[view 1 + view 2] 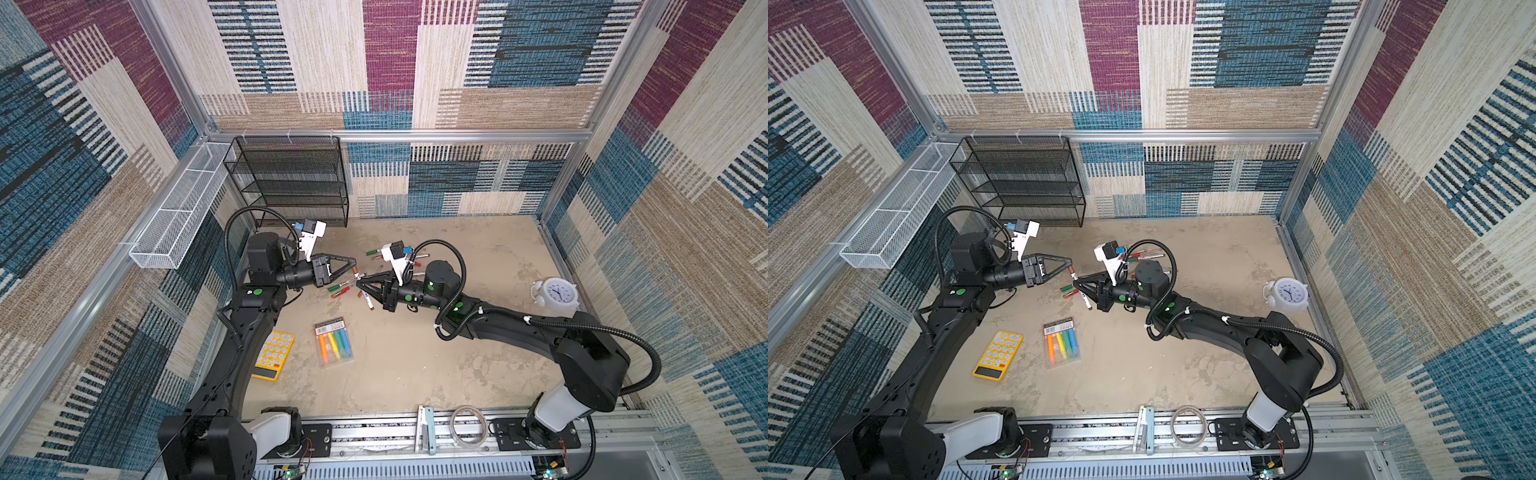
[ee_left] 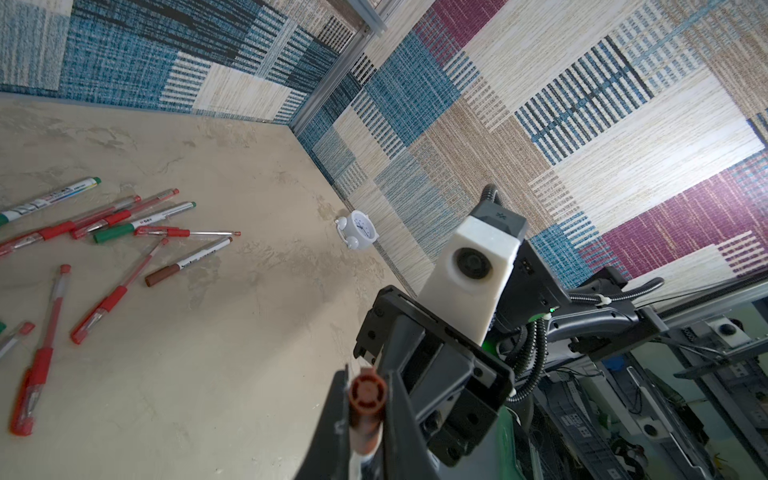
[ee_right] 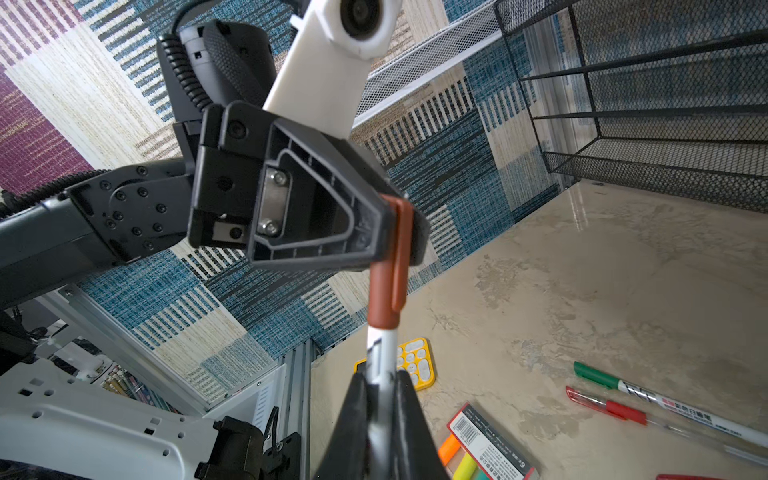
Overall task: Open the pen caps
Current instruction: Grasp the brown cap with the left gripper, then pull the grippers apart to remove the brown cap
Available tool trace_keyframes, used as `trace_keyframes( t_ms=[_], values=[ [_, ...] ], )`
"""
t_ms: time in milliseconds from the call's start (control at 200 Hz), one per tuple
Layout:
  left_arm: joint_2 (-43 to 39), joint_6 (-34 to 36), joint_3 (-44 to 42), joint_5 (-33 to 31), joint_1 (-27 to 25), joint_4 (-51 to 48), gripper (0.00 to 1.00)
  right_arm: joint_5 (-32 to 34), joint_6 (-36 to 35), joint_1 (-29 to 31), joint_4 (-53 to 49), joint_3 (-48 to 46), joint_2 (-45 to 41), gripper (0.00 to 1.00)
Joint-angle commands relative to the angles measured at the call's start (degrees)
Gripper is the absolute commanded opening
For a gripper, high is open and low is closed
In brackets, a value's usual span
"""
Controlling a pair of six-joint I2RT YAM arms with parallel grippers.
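In the right wrist view, the right gripper (image 3: 380,388) grips the pen (image 3: 381,347) tight. Just past its tips, the cap (image 3: 384,291) sits on the pen, pinched by the left gripper (image 3: 400,232). This is the pulling step. Next, I think, both must pull straight apart. More pens (image 3: 665,409) lie below, on the desk (image 3: 602,270).

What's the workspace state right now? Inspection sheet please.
Surface: mottled beige table, no spills seen.
Job's things: brown cap seated on white marker, held above table; other pens scattered, lying flat.
Clutter: yellow calculator, highlighter pack, white alarm clock.
End effectors: left end effector shut on brown cap; right end effector shut on white marker.
Cables: black conduit loops on both arms, no snag seen.
Surroundings: black mesh shelf, white wire basket, carpet-tile walls.
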Motion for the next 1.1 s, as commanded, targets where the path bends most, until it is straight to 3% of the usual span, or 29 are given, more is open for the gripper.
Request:
trace_keyframes(
  t_ms=[0, 215, 331, 466, 606, 731, 912, 1092],
  values=[
    [0.13, 0.46, 2.2, -3.26, 1.52, 2.83, 0.0, -1.45, 1.07, 0.05, -3.49, -3.97, -1.25, 0.0],
    [1.16, 1.39, 4.3, -5.19, 3.05, 0.73, 0.0, -0.1, 1.38, 0.15, -2.68, -8.93, -3.87, 0.0],
    [1.29, 7.24, 5.91, -8.34, 3.3, -5.02, 0.0, 2.21, -0.11, 0.11, -3.2, -10.96, -6.03, 0.0],
    [2.09, 18.16, 8.73, -19.43, 3.48, -16.37, 0.0, 8.81, -2.72, -0.21, -9.96, -10.46, -9.5, 0.0],
    [4.44, 27.08, 10.67, -36.37, 3.48, -21.98, 0.0, 15.45, -4.03, -2.21, -14.66, -12.61, -14.28, 0.0],
    [10.24, 31.49, 12.93, -44.24, 3.48, -24.46, 0.0, 21.73, -5.84, -4.19, -22.53, -12.69, -18.56, 0.0],
    [20.77, 32.21, 16.15, -50.3, 3.57, -26.55, 0.0, 28.78, -7.97, -6.31, -28.0, -15.73, -25.83, 0.0],
    [33.82, 33.45, 24.83, -55.59, 4.6, -32.21, 0.0, 32.94, -8.89, -7.9, -31.41, -19.59, -32.55, 0.0]
  ],
)
